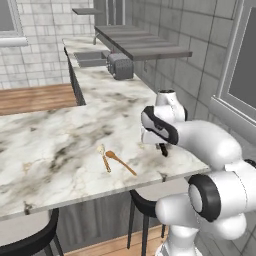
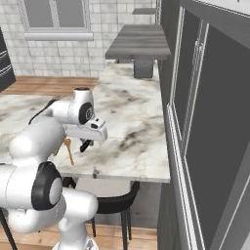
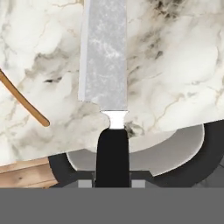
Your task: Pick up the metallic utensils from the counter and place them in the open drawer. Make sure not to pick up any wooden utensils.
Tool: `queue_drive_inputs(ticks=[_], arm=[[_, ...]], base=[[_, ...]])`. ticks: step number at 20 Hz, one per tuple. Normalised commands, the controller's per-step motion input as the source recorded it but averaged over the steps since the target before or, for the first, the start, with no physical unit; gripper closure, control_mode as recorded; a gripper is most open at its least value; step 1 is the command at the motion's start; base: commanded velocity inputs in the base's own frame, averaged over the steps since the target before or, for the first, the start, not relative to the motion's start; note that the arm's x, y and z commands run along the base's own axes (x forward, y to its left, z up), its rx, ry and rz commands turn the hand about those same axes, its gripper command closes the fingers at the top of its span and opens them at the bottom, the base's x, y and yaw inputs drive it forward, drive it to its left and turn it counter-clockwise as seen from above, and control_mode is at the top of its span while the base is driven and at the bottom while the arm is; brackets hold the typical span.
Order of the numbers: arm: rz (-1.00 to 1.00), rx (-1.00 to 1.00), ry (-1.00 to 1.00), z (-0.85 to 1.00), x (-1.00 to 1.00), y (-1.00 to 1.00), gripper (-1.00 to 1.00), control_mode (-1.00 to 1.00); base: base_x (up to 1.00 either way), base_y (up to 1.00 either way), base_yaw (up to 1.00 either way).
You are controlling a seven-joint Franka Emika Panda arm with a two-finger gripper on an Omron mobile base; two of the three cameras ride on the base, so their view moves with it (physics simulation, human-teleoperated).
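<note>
The hand is clenched on the black handle of a knife, whose broad grey blade reaches out over the marbled desk; the fingertips themselves are cut off at the bottom of the hand view. In the left base view the hand sits low over the desk's near edge, mostly hidden by the white wrist — the blade cannot be made out there. Just to its left lie the wooden utensils, a spoon and a paler piece, close together. In the right base view the arm covers most of the paler piece; the orange spoon shows nearly whole. A dark stool sits below the desk edge.
</note>
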Motion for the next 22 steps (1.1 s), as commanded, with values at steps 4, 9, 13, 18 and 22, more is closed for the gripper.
queue_drive_inputs(ticks=[4,9,13,18,22], arm=[[0.00,0.00,0.00,1.00,-0.99,0.00,1.00,-1.00],[0.01,0.00,0.00,0.59,-0.84,-0.05,1.00,-1.00],[0.02,0.00,0.00,0.00,-0.17,-0.19,1.00,-1.00],[0.02,0.00,0.00,0.00,-0.01,0.00,1.00,-1.00],[0.07,0.00,-0.05,0.00,-0.29,0.01,1.00,-1.00]], base=[[0.00,0.00,0.00],[0.00,0.00,0.00],[0.00,0.00,0.00],[0.00,0.00,0.00],[0.00,0.00,0.00]])
